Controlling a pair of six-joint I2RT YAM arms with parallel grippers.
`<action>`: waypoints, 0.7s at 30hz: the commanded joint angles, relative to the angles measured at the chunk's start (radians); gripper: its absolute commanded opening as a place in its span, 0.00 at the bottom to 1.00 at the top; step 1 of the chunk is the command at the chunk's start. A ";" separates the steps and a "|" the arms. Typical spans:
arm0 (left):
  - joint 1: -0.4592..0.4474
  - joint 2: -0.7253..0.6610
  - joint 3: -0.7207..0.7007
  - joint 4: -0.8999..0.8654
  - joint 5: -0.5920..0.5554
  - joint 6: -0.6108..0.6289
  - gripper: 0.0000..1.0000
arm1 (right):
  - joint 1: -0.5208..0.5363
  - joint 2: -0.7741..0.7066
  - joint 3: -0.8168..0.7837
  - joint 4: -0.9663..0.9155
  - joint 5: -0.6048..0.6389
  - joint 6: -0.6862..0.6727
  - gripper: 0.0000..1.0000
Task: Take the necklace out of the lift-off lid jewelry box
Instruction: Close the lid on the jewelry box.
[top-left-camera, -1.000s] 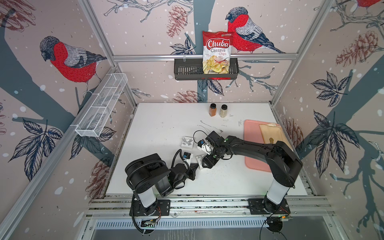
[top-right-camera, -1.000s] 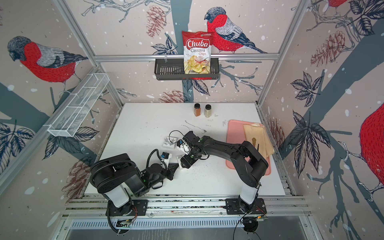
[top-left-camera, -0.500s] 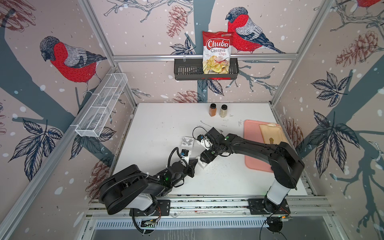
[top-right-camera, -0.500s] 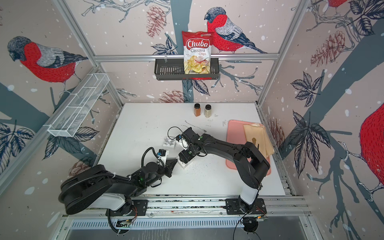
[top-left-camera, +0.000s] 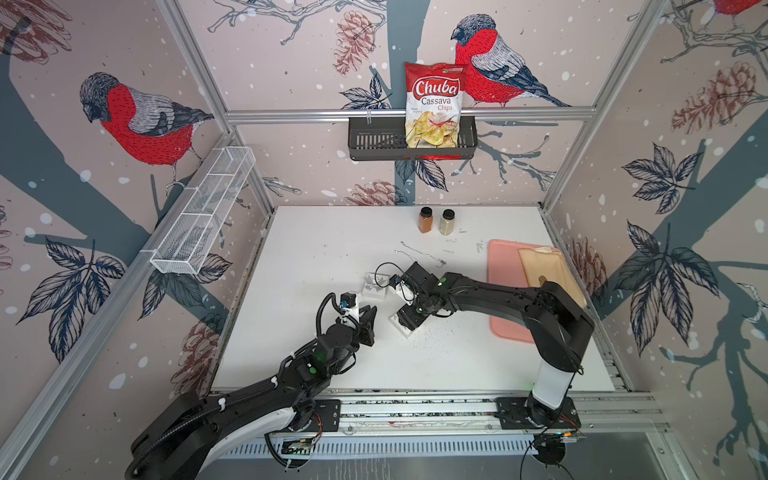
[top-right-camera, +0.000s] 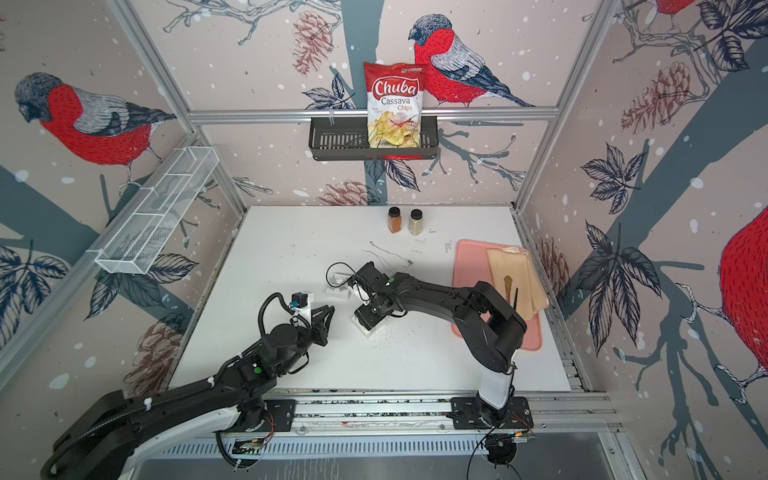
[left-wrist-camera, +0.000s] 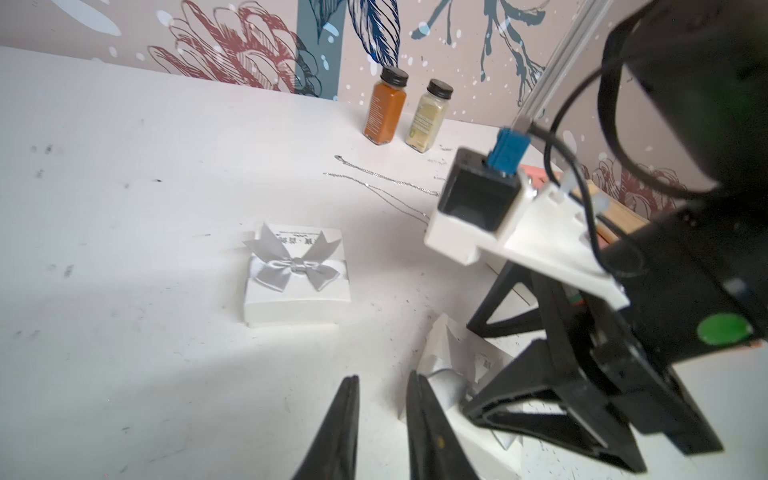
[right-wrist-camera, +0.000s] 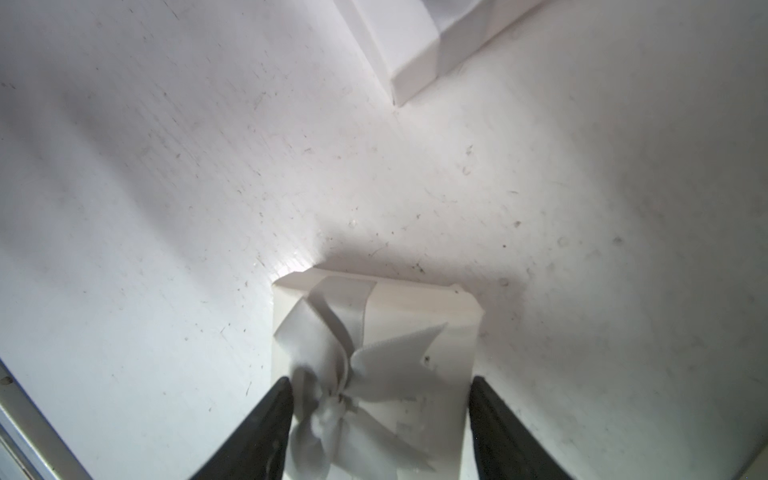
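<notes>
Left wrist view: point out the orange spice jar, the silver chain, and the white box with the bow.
orange spice jar (left-wrist-camera: 384, 110): left wrist view, glass body.
silver chain (left-wrist-camera: 395, 181): left wrist view, upper strand.
white box with the bow (left-wrist-camera: 297, 264): left wrist view, bow's knot.

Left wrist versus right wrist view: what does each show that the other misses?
Left wrist only: two spice jars, a thin chain lying on the table, a second bow-topped box, the left tool slightly open. Right wrist only: a close look at the bow's knot. Both: the table and the bowed box straddled by the right tool.
</notes>
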 joint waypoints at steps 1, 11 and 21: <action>0.030 -0.056 0.014 -0.099 -0.027 0.018 0.28 | 0.005 0.024 0.001 -0.029 0.073 0.020 0.63; 0.076 -0.124 0.035 -0.123 -0.037 0.073 0.32 | 0.010 0.023 -0.008 -0.027 0.083 0.029 0.63; 0.088 -0.025 0.082 -0.074 -0.016 0.111 0.33 | 0.006 -0.052 0.005 -0.019 0.083 0.034 0.68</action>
